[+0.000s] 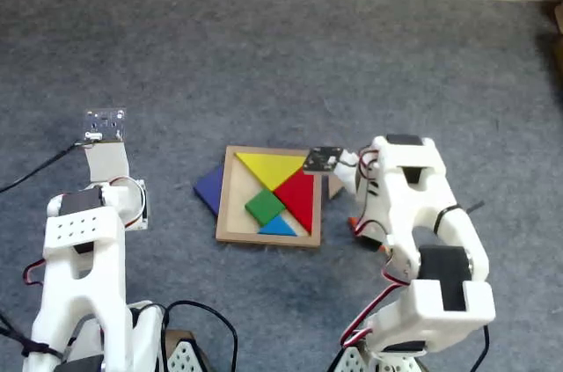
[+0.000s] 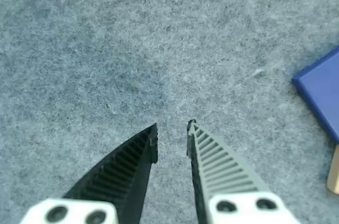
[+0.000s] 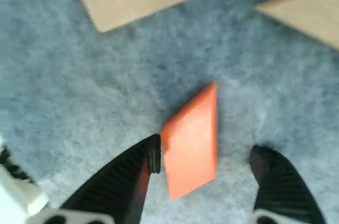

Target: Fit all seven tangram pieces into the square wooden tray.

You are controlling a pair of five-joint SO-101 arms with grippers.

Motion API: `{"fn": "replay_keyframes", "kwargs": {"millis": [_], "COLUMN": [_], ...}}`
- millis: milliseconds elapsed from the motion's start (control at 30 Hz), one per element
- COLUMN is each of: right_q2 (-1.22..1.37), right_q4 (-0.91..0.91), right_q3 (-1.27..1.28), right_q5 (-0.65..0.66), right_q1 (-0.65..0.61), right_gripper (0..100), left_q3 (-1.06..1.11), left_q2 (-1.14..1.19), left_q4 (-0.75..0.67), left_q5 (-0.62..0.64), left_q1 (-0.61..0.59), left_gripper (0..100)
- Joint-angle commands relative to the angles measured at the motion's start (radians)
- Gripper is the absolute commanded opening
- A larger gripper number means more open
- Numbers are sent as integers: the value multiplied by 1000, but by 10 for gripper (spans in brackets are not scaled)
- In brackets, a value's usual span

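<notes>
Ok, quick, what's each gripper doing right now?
Left gripper: slightly open, empty.
Right gripper: open, fingers straddling the orange piece, not gripping it.

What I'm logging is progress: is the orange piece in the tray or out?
Out. The orange piece lies on the carpet within the open right gripper, apart from the tray.

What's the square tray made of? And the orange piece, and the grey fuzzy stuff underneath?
The tray looks like bare pale wood: light tan, matte, unpainted. The orange piece is probably painted wood, smooth and flat-coloured, though plastic is possible. The grey cover looks like felt or short carpet: fuzzy, with fibres showing.
</notes>
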Motion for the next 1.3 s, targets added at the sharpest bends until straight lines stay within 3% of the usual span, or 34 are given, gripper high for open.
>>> {"fn": "replay_keyframes", "kwargs": {"millis": [0,100,333,633,1000,1100,1267], "right_q2": [21,21,19,-73,-231,-231,-231], "right_q4": [-62,-62,-61,97,113,51,-136], "right_q3": [50,51,50,-133,-292,-315,-312], "right_q5": [37,37,35,-23,-23,-8,149], "right_q1": [19,19,21,27,-205,-278,-386], "right_gripper": [293,247,1,5,6,6,6], "left_q3": [-1,-1,-1,-1,-1,-1,-2], "left_q2": [-22,-22,-22,-22,-22,-22,-22], "left_q4": [-14,-14,-14,-14,-14,-14,-14], "left_q5": [5,5,5,5,5,5,6], "left_q1": [-12,-12,-12,-12,-15,-15,-16], "left_gripper": [108,108,108,108,108,108,108]}}
